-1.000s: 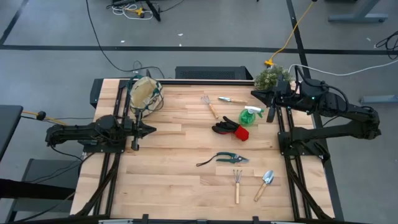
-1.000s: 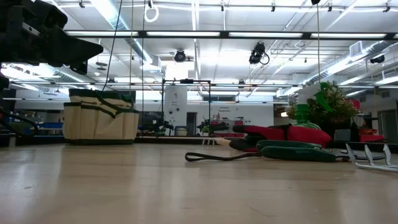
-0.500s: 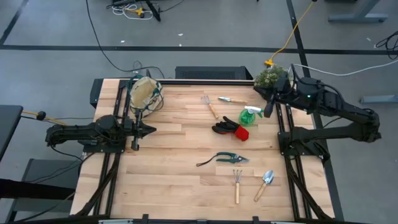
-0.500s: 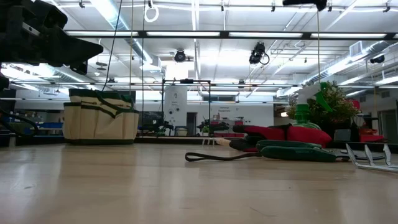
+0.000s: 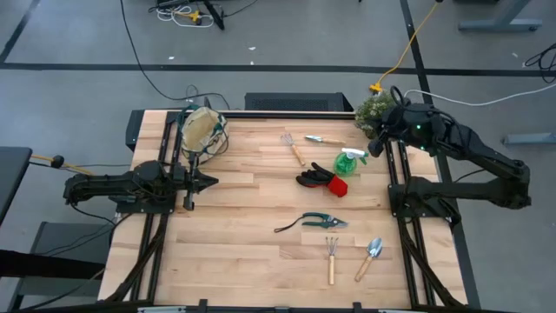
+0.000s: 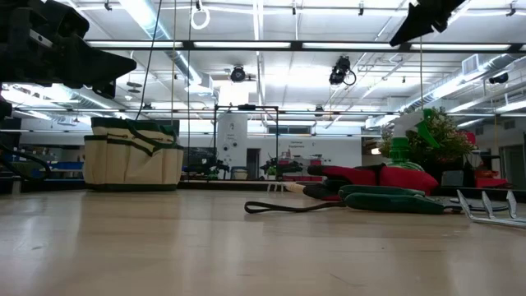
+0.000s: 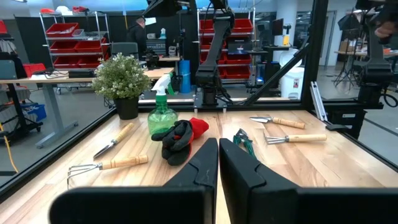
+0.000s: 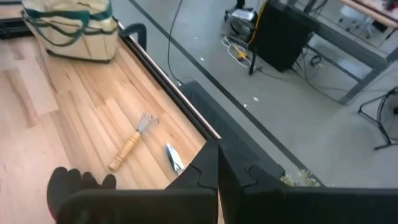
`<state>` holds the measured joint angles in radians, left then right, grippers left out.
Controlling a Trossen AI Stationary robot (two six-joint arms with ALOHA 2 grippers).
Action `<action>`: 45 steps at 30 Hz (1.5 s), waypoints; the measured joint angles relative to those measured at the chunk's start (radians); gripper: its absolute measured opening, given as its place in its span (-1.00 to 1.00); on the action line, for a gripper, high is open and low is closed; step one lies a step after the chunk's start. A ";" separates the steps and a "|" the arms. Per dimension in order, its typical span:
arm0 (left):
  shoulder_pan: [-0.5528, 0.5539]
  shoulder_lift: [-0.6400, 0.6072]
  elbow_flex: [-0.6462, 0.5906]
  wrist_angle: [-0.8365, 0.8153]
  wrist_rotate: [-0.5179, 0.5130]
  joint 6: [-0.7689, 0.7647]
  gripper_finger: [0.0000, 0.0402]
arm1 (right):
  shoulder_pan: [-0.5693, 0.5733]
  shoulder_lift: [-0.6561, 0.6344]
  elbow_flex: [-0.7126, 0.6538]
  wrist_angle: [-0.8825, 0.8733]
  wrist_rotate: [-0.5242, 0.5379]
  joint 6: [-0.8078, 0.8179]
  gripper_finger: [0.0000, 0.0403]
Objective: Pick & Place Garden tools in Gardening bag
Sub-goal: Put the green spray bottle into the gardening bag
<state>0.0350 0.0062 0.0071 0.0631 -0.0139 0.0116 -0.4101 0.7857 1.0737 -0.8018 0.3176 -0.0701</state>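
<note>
Over the last second the right gripper (image 5: pixel 365 149) has swung a little toward the far right corner of the tabletop (image 5: pixel 243 235), and now hangs beside the plant, its fingers closed on nothing. The left arm has not moved.

From above, the left gripper (image 5: pixel 211 181) waits at the left side, fingers pressed together and empty, just in front of the gardening bag (image 5: pixel 202 130), which stands open at the far left corner. The garden tools lie spread over the right half: a rake (image 5: pixel 293 148) and a trowel (image 5: pixel 325 140) near the far edge, the black-and-red gloves (image 5: pixel 321 180) touching the spray bottle, the pruning shears (image 5: pixel 314 223) in the middle, and a fork (image 5: pixel 330 257) beside a second trowel (image 5: pixel 369 257) near the front edge.

At table height, the bag (image 6: pixel 133 156) stands upright at the left, the shears (image 6: pixel 353 202) lie in front of the gloves (image 6: pixel 374 177), and the fork's tines (image 6: pixel 493 207) show at the right edge. The dark tip of the right arm enters at the upper right.

The left wrist view looks past its closed fingers (image 7: pixel 205 165) at the gloves (image 7: pixel 179 137), spray bottle (image 7: pixel 163 112) and plant (image 7: pixel 121 78).

The right wrist view looks down past its shut fingers (image 8: pixel 208 168) on the rake (image 8: pixel 132 143), a trowel blade (image 8: pixel 175 157), a glove (image 8: pixel 71 183) and the bag (image 8: pixel 69 28).
</note>
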 joint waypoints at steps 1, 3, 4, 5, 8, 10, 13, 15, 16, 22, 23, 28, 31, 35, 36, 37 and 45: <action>0.000 0.000 0.000 0.000 0.000 0.000 -0.90 | -0.017 0.002 0.000 -0.001 -0.018 -0.001 -1.00; 0.000 0.000 0.000 0.000 0.000 0.000 -0.90 | -0.048 0.008 0.000 -0.008 -0.058 -0.002 -1.00; 0.000 0.000 0.000 0.000 0.000 0.000 -0.90 | -0.065 0.012 0.000 -0.013 -0.074 -0.002 -1.00; 0.000 0.000 0.000 0.000 0.000 0.000 -0.90 | -0.079 0.017 0.000 -0.021 -0.092 -0.002 -1.00; 0.000 0.000 0.000 0.000 0.000 0.000 -0.90 | -0.115 0.030 0.000 -0.054 -0.140 -0.002 -1.00; 0.000 0.000 0.000 0.000 0.000 0.000 -0.90 | -0.134 0.041 0.000 -0.091 -0.164 -0.004 -1.00; 0.000 0.000 0.000 0.000 0.000 0.000 -0.90 | -0.153 0.058 0.000 -0.147 -0.191 -0.040 -0.98; 0.000 0.000 0.000 0.000 0.000 0.000 -0.90 | -0.161 0.070 0.000 -0.184 -0.204 -0.065 -0.95; 0.000 0.000 0.000 0.000 0.000 0.000 -0.90 | -0.163 0.076 0.000 -0.202 -0.206 -0.073 -0.94; 0.000 0.000 0.000 0.000 0.000 0.000 -0.90 | -0.165 0.090 0.000 -0.312 -0.207 -0.153 -0.80; 0.000 0.000 0.000 0.000 0.000 0.000 -0.90 | -0.165 0.090 0.000 -0.325 -0.216 -0.167 -0.77; 0.000 0.000 0.000 0.000 0.000 0.000 -0.90 | -0.165 0.084 0.000 -0.377 -0.318 -0.183 -0.58; 0.000 0.000 0.000 0.000 0.000 0.000 -0.90 | -0.165 0.079 -0.001 -0.393 -0.357 -0.183 -0.44; 0.000 0.000 0.000 0.000 0.000 0.000 -0.90 | -0.165 0.074 -0.019 -0.393 -0.360 -0.160 -0.23; 0.000 0.000 0.000 0.000 0.000 0.000 -0.90 | -0.165 0.074 -0.025 -0.393 -0.360 -0.150 -0.18; 0.000 0.000 0.000 0.000 0.000 0.000 -0.90 | -0.165 0.074 -0.033 -0.392 -0.360 -0.148 -0.13; 0.000 0.000 0.000 0.000 0.000 0.000 -0.90 | -0.165 0.068 -0.117 -0.362 -0.360 -0.146 0.23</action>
<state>0.0353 0.0063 0.0071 0.0631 -0.0139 0.0120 -0.5747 0.8541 0.9568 -1.1642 -0.0423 -0.2164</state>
